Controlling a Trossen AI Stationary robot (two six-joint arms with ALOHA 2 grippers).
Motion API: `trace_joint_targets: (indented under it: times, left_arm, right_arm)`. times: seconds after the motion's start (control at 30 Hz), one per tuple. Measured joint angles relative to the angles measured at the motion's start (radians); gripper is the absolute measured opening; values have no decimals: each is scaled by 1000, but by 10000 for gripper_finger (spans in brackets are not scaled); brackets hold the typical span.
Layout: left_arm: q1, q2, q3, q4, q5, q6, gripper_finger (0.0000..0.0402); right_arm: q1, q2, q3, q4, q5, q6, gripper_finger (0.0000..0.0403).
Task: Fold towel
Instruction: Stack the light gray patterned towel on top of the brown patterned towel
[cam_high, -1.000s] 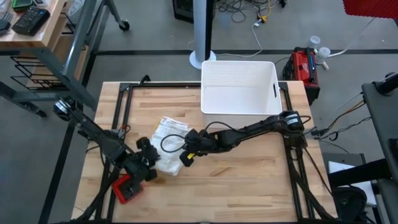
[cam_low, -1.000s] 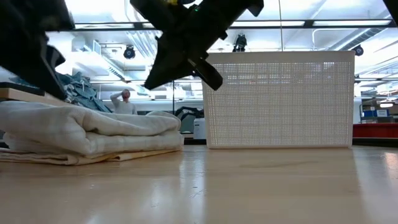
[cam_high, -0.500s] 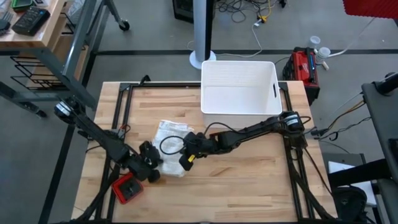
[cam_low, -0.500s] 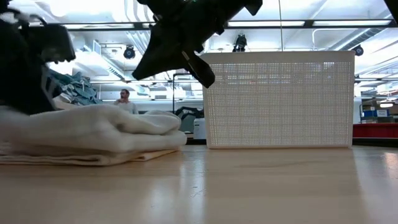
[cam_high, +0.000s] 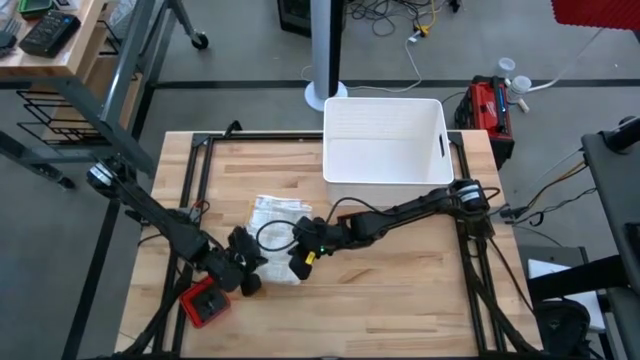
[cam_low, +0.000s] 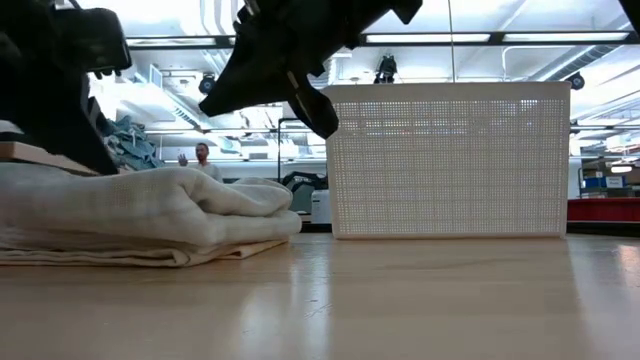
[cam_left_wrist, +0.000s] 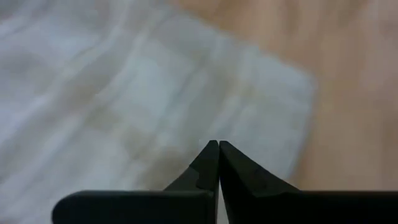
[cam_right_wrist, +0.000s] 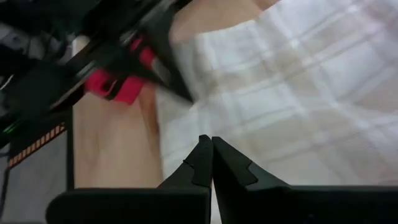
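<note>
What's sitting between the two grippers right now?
The folded towel. In the high view it lies on the table between the left gripper and the right gripper, both with fingers shut at its near edge.

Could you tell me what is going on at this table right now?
The two arms are folding a towel that lies bunched in layers on the wooden table, in front of a white basket. The left gripper is at the towel's near-left edge, the right gripper at its near-right edge. Both grippers are shut, and neither visibly holds any cloth. A red object sits near the table's front-left corner.
</note>
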Motion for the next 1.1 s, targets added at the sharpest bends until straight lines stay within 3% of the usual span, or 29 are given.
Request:
trace_joint_targets:
  times: [0.13, 0.23, 0.43, 0.73, 1.0, 1.1]
  left_arm:
    - [1, 0, 48, -228, 15, -34, 1]
    - [1, 0, 49, -297, 7, -39, 1]
    - [6, 0, -28, -179, 16, -63, 1]
    - [6, 1, -83, 157, 91, -66, 1]
    - [6, 1, -26, 199, 237, -3, 1]
    - [6, 1, 0, 195, 224, 58, 1]
  right_arm:
    - [18, 0, -3, -8, -10, 0, 0]
    - [24, 0, -13, -8, 1, 0, 0]
    - [23, 59, -22, 8, 24, 49, 0]
    - [24, 114, -20, -82, -78, 99, 0]
    - [36, 88, -18, -332, -87, 40, 0]
    - [38, 72, -19, -341, -87, 18, 0]
